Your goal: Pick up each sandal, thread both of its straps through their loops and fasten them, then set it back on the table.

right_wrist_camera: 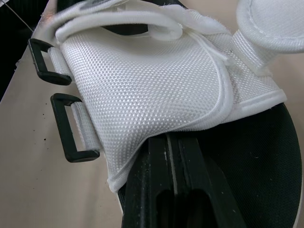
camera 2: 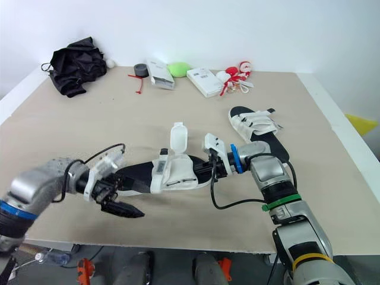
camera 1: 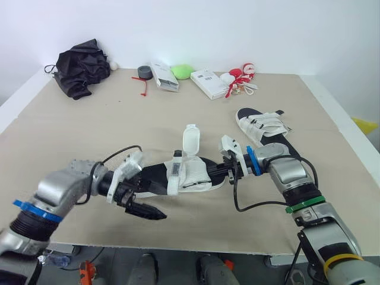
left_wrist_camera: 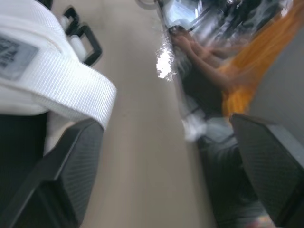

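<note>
**Reviewer:** Where's the task item?

**Operator:** I've got a black-soled sandal with white mesh straps mid-bench, toward the front edge, lying crosswise between my two arms. I can't tell if it's lifted or resting on the beige bench top.

**Reviewer:** Right pincer?

**Operator:** My right gripper has its fingers pressed together on the sandal's right end, clamped at the sole rim under the mesh. The forearm comes in from the front right corner, elbow bent, wrist pointing to my left. I read it as the anchor, so the shoe can't twist.

**Reviewer:** Left?

**Operator:** My left gripper has its fingers apart and pinches nothing. One finger lies along the sole at the opposite end; the other angles down toward the front edge. The arm reaches in low from the front left corner.

**Reviewer:** Straps?

**Operator:** Both look undone. A rounded white strap tab stands up toward the far edge, and a labelled white strap drapes across the sole. Two black plastic loops hang empty on the sandal's side. My guess is it's held crosswise so the loops face the free hand. Next I'd need a strap end. The webbing is floppy and the loop narrow, so it's easy to miss.

**Reviewer:** Other shoe?

**Operator:** The second black-and-white sandal sits near the right edge, beyond my right arm. Its straps are folded over, but I can't tell if they're fastened.
</note>
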### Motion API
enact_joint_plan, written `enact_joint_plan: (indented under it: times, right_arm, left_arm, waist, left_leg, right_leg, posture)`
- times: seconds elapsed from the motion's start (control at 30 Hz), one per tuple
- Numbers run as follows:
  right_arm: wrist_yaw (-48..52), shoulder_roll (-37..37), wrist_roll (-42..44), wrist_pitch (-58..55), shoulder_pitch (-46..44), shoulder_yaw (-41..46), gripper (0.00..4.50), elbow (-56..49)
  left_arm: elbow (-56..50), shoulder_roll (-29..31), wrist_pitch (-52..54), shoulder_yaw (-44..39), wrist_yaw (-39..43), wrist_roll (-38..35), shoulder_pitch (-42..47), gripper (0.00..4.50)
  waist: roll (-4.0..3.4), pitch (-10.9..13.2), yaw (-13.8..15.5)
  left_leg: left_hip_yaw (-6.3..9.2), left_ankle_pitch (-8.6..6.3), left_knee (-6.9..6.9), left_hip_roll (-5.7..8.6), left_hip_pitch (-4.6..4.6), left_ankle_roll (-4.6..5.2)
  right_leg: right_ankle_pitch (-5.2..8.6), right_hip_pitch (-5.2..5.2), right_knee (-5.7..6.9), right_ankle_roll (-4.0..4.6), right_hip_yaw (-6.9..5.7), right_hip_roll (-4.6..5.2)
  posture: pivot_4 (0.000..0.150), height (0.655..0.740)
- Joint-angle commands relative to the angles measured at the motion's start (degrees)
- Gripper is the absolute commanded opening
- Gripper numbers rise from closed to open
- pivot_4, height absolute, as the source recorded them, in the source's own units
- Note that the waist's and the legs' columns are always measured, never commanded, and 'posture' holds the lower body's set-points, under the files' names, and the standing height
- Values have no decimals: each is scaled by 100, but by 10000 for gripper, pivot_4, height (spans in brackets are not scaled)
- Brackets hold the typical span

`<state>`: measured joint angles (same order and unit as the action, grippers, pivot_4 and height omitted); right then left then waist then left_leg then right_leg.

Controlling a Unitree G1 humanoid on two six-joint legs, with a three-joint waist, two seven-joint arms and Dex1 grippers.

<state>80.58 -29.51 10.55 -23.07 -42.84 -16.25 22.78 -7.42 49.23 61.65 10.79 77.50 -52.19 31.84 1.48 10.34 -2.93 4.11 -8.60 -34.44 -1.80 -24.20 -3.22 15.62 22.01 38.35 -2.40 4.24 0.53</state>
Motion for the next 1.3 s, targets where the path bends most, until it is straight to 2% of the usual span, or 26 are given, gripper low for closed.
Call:
enact_joint_plan:
  times: [0.03,0.2,0.23,0.47,0.6,0.9,1.07,1.3]
  right_arm:
    - [-5,-34,-237,-65,89,-234,0,211]
    - [34,-38,-237,-22,24,-248,0,288]
    - [39,-36,-238,-5,4,-251,0,314]
    - [31,3,-240,28,-60,-262,0,379]
    - [23,8,-231,16,-70,-258,0,373]
    - [-17,23,-216,12,-57,-234,0,361]
    - [-52,61,-209,2,-60,-229,0,351]
    - [-100,60,-192,-25,3,-208,0,275]
  left_arm:
    - [173,450,1210,-489,48,-659,232,43433]
    - [602,698,1688,-676,46,-661,262,43433]
    - [697,657,1528,-700,-16,-522,234,43433]
    - [1829,-97,1523,-1310,-935,-372,651,43433]
    - [2390,-685,1392,-1809,-1885,-269,964,43433]
    - [3291,-1754,2378,-2720,-3342,-393,1587,43433]
    - [3264,-2169,2663,-2748,-3663,-292,1640,43433]
    - [3515,-2626,2431,-2692,-3849,-54,1806,43433]
  waist:
    - [4,2,-5]
    - [5,2,-1]
    - [5,2,-1]
    - [6,2,13]
    - [10,2,12]
    - [15,0,9]
    - [17,0,7]
    - [17,0,6]
  left_leg:
    - [0,-1,3,-3,-1,-1]
    - [0,-7,7,-6,-3,-11]
    - [0,-7,8,-6,-2,-11]
    - [0,-7,4,-6,-2,-12]
    - [-1,-5,-5,-6,-2,-15]
    - [0,-2,-9,0,-1,-19]
    - [1,4,-10,3,0,-29]
    - [2,13,-9,4,0,-45]
  right_leg:
    - [1,6,1,2,0,-4]
    - [9,12,3,9,0,-6]
    - [9,12,3,9,0,-6]
    - [8,12,6,11,-1,-6]
    - [4,15,16,12,-1,-6]
    - [8,19,44,5,3,-4]
    - [7,19,51,4,4,-2]
    - [4,19,54,2,4,-2]
  posture:
    - [1500,7380]
    - [1500,7380]
    - [1500,7380]
    - [1500,7380]
    - [1500,7380]
    - [1500,7380]
    - [1500,7380]
    - [1500,7380]
